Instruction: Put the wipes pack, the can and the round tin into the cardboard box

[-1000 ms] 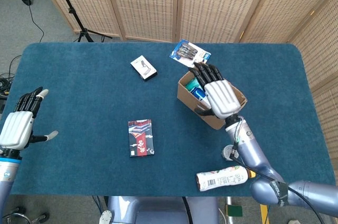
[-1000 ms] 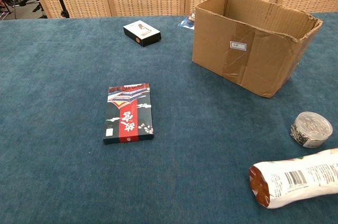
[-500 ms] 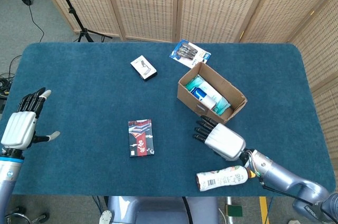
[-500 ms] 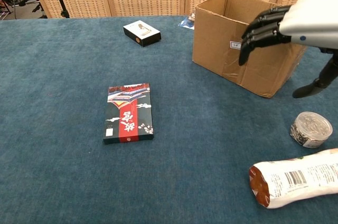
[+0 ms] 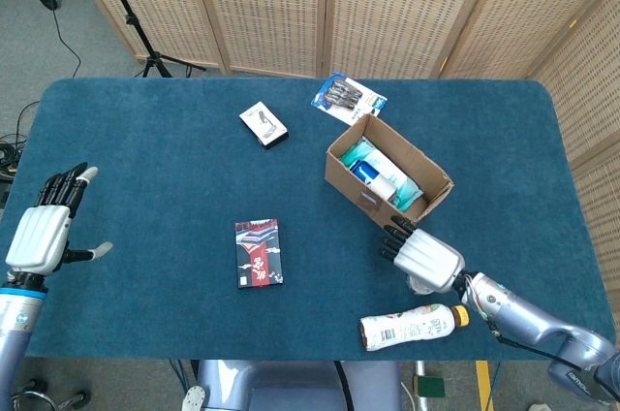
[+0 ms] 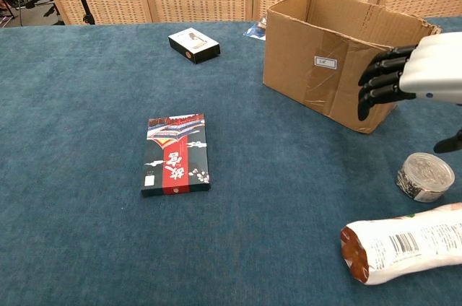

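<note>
Table (image 5: 145,169): covered in blue cloth and carrying all items below.

Cardboard box (image 5: 389,173): sitting open-topped at right of centre; wipes pack (image 5: 380,171) lying inside it, visible in the head view only.

Round tin (image 6: 426,176): resting on the table near the front right edge, outside the box and just behind the bottle; in the head view it is mostly hiding under the right robot hand.

Bottle (image 5: 408,326): lying on its side at the front edge, barcode label showing, outside the box.

Right robot hand (image 5: 423,256): hovering above the round tin, fingers (image 6: 377,82) extending toward the box wall, released and grasping nothing.

Left robot hand (image 5: 41,232): hanging over the far left table edge, fingers spread, released and grasping nothing.

Other items: red-and-black flat box (image 5: 259,252) lying left of centre; small white-and-black box (image 5: 263,124) and blister pack (image 5: 348,98) lying toward the rear.
</note>
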`<state>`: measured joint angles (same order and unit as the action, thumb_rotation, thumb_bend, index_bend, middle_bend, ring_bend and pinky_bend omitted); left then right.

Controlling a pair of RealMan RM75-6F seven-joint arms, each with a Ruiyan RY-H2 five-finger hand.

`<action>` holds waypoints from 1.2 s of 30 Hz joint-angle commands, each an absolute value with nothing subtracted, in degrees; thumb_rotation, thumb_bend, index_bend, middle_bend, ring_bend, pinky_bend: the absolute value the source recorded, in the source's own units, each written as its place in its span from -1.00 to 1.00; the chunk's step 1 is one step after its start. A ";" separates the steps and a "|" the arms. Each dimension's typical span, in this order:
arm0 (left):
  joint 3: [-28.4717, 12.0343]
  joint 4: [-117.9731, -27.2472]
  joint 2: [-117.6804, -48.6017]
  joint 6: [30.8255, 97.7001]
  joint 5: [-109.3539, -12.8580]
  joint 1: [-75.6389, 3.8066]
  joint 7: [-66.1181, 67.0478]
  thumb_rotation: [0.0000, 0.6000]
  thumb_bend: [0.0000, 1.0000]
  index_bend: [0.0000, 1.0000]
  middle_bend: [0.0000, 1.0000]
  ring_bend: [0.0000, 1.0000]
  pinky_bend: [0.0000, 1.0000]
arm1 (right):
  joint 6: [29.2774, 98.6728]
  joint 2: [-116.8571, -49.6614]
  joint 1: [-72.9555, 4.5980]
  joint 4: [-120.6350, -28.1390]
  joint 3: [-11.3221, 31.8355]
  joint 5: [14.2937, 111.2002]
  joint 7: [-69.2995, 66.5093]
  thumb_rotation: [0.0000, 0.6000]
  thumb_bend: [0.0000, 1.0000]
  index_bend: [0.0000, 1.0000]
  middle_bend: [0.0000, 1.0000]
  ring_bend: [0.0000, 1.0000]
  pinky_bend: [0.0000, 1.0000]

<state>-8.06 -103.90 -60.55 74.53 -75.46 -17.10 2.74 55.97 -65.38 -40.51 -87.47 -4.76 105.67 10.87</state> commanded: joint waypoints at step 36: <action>-7.50 -104.07 -61.93 73.84 -74.81 -17.69 6.21 1.00 -1.00 -1.00 -1.00 -1.00 -1.00 | 55.95 -71.53 -38.17 -76.08 -9.93 105.88 4.98 1.00 -0.92 -0.46 -0.54 -0.67 -0.76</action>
<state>-7.50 -104.08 -61.92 73.85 -74.82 -17.68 6.21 55.79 -71.28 -38.22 -76.36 -9.84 105.90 5.30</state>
